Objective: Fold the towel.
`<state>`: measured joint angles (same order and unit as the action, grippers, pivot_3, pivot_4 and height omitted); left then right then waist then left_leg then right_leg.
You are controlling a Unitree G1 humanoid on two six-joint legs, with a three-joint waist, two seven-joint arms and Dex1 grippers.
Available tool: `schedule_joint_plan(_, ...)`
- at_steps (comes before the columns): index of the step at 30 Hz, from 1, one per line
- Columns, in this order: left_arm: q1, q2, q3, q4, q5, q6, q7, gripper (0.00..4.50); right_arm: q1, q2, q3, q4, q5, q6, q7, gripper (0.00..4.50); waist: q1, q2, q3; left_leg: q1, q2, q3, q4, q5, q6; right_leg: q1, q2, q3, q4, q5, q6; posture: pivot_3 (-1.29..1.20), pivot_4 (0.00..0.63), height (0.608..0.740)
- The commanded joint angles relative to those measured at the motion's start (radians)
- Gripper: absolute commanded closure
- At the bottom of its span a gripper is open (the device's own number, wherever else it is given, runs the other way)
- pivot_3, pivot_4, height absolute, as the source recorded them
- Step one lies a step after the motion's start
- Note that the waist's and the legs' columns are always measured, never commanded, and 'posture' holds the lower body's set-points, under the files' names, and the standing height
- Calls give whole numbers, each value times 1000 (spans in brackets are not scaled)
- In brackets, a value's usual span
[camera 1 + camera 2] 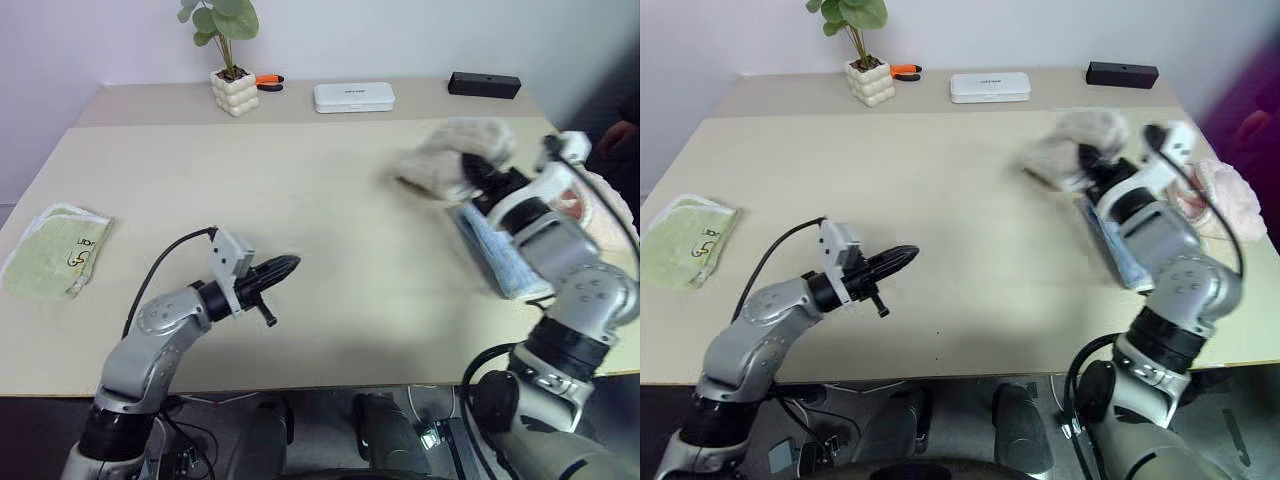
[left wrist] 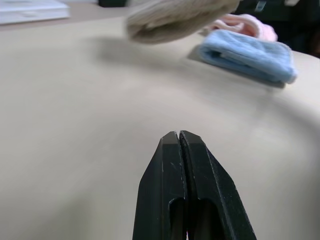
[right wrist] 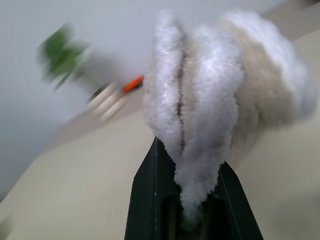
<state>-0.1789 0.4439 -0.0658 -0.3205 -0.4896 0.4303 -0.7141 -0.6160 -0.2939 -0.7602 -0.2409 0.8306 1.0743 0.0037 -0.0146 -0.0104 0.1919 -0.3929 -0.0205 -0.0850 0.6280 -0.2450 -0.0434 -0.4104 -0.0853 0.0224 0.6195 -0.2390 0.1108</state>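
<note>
Beige terry cloth towel (image 3: 225, 95), bunched into a fluffy wad, hangs above the pale wooden table (image 1: 330, 230) near its right edge, pinched between the black fingers of the right gripper (image 3: 192, 212). Just beneath lies a folded light blue towel (image 2: 250, 55). The left gripper (image 2: 181, 137), fingers pressed together and empty, hovers over the table's front middle.

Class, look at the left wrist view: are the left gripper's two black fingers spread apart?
No. The left gripper has its fingers pressed together with nothing between them, above the bare table.
</note>
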Motion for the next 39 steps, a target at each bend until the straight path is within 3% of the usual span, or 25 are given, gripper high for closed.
schedule_joint_plan(1,-47,-17,-15,26,0,-21,-31,4500,40,-14,-126,-34,104,39,-115,4461,-1,0,0,0,0,0,0,0,0,0,0,0,0,0,0,0,150,738)
schedule_joint_plan(5,-61,-25,-29,52,11,-30,-55,4500,179,8,-202,-98,185,70,-219,4461,-4,2,-1,0,0,0,0,-1,2,0,0,0,0,0,0,0,150,738)
schedule_joint_plan(12,-59,-35,-41,67,27,-38,-69,4500,335,4,-212,-138,311,62,-327,4461,-4,5,-2,1,0,1,1,-1,2,1,0,1,0,-2,-3,0,150,738)
schedule_joint_plan(15,-57,-39,-40,67,31,-39,-71,4500,348,-18,-199,-135,334,18,-343,3551,-3,5,-2,1,0,1,2,-1,2,1,0,1,0,-2,-3,0,150,738)
schedule_joint_plan(19,-53,-39,-36,68,31,-40,-73,4500,357,-57,-177,-151,342,-42,-361,1709,-2,5,-2,1,0,1,1,-1,2,1,0,1,0,-2,-3,0,150,738)
schedule_joint_plan(22,-54,-42,-41,77,38,-44,-75,4500,385,-138,-133,-174,266,-86,-332,230,-1,5,-2,0,0,1,1,-1,2,1,0,2,-1,-2,-3,0,150,738)
schedule_joint_plan(30,-88,-66,25,162,109,-138,12,4500,427,-395,46,-151,-68,-266,-193,230,-3,5,-2,0,0,1,2,-1,2,1,0,2,-1,-2,-3,0,150,738)
schedule_joint_plan(34,-86,-38,74,214,159,-205,53,4500,424,-503,239,-168,-171,-353,21,230,-6,5,-2,2,1,1,1,-1,2,1,1,2,-1,-2,-3,0,150,738)
schedule_joint_plan(36,-75,-15,111,237,174,-233,68,4500,423,-548,398,-193,-218,-426,196,230,-5,4,-1,1,1,1,1,-1,2,2,2,2,-1,-2,-3,0,150,738)
schedule_joint_plan(39,-35,24,159,219,175,-242,74,4500,406,-543,549,-168,-253,-506,380,230,-5,4,-1,1,2,1,1,-1,3,1,3,2,-2,-2,-2,0,150,738)
